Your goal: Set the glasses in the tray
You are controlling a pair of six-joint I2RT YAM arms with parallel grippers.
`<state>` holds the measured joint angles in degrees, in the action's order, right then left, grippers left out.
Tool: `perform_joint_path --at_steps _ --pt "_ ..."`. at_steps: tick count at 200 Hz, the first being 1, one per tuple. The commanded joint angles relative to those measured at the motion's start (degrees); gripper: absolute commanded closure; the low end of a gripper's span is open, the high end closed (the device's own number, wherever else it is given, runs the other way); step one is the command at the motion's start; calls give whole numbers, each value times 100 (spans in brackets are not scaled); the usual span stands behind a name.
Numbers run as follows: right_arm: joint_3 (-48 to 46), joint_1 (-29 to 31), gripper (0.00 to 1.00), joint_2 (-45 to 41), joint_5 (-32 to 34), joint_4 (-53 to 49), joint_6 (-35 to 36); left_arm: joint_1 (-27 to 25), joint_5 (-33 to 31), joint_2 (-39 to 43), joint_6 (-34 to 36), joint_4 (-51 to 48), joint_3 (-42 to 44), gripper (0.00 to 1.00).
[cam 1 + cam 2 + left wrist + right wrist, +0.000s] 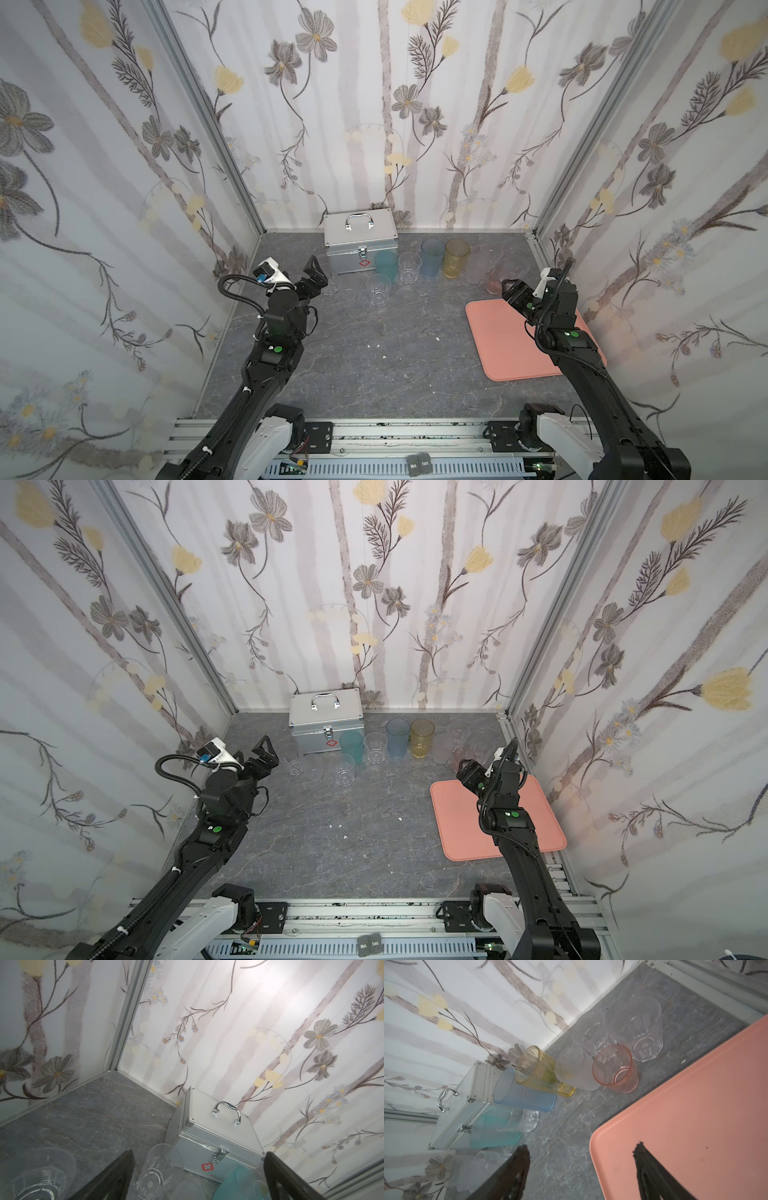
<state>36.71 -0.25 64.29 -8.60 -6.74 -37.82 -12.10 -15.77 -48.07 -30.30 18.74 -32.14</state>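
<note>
- Standing upright near the back wall in both top views, the glasses (409, 268) are forming a loose row on the grey desk (374, 365), all of them outside the tray (511, 353).
- The tray is lying flat on the right side of the desk. The pinkish glass (494, 284) is standing just beyond its far edge.
- The teal glass (352, 746) is standing in front of the silver case (326, 721), with the blue glass (397, 737) and the amber glass (422, 737) side by side to its right.
- The left tool (318, 277) is hovering near the clear glasses (291, 758) left of the case. Its jaws are spread wide and gripping nothing.
- The right tool (462, 769) is hanging over the tray's far left corner, close to the pinkish glass.
- In the left wrist view, the left tool (198, 1153) is showing both fingers (116, 1176) far apart. A clear glass (158, 1165), the teal glass (239, 1184) and the case (218, 1132) are sitting beyond them, none clamped.
- In the right wrist view, the right tool (581, 1146) is showing its fingers (652, 1174) parted, holding nothing, with only the desk and the tray's corner (695, 1105) between them.
- Ahead of it, the pinkish glass (616, 1070) is standing on the desk beside the tray's edge, next to a frosted glass (577, 1068).
</note>
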Motion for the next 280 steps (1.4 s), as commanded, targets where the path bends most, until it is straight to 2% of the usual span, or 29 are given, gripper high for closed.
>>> perform_joint_path --at_steps 1,15,33,67,86,108,133,189,210,244,280 --pt "-69 271 26 115 231 -756 172 80 695 -115 -561 -1318 -381 1" --pt "-90 562 30 220 361 -951 256 39 822 -574 -450 -2357 -899 2" --pt "10 867 37 446 500 -1231 363 -293 832 -922 -212 -2785 -1101 2" --pt "183 1367 58 1037 891 -1434 479 -1592 265 -1499 -234 -2850 -1201 4" --pt "345 1664 66 1382 1226 -1537 528 -2408 -20 -2002 -303 -2841 -1372 5" --pt "409 1832 68 1687 1418 -1548 575 -3155 -339 -2615 -412 -2819 -1576 5" --pt "410 1944 70 2058 1389 -1456 592 -3635 -344 -3138 -435 -2789 -1814 4" --pt "417 2116 73 2624 1176 -1121 562 -3832 162 -3584 -251 -2500 -1945 5" --pt "397 2146 75 2671 1083 -1024 545 -3830 297 -3604 -166 -2429 -1911 11" --pt "406 2321 79 2984 875 -873 411 -3835 272 -3587 -98 -2349 -1832 27" --pt "432 2695 81 3108 564 -681 64 -3783 54 -3362 -46 -2323 -1692 32"
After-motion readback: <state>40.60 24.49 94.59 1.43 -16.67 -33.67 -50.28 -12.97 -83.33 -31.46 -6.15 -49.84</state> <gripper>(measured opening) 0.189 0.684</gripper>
